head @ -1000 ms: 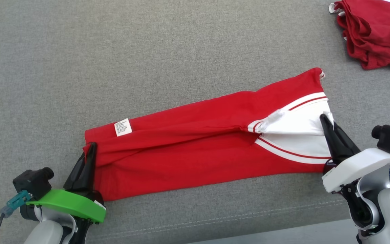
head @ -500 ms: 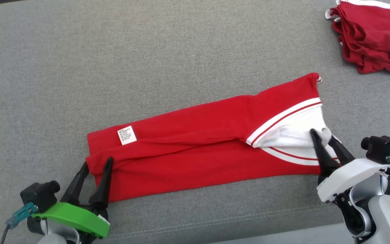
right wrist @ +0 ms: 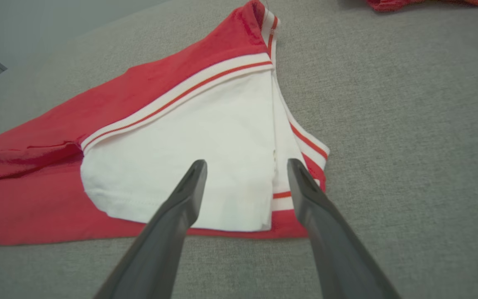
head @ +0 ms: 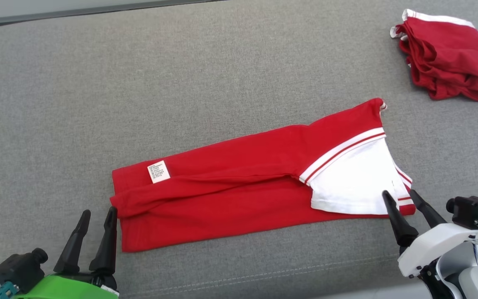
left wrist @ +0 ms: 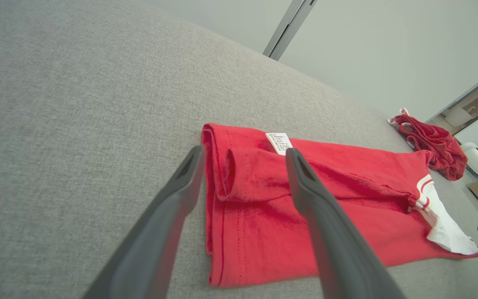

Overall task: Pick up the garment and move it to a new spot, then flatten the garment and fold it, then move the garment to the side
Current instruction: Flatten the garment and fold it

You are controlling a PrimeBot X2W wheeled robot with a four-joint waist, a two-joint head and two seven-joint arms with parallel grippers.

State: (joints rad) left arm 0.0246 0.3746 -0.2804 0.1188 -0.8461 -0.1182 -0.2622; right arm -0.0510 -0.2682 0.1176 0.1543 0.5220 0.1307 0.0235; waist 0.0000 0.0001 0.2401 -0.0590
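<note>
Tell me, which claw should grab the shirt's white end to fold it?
Probably the right claw: it is open, tips at the white end of the red shirt. The left claw, also open, sits at the far end by the tag.

Txt on garment label too small to read; red pile cut off by top edge, R wrist view

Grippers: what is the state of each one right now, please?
Left gripper: open, holding nothing.
Right gripper: open, holding nothing.
</note>
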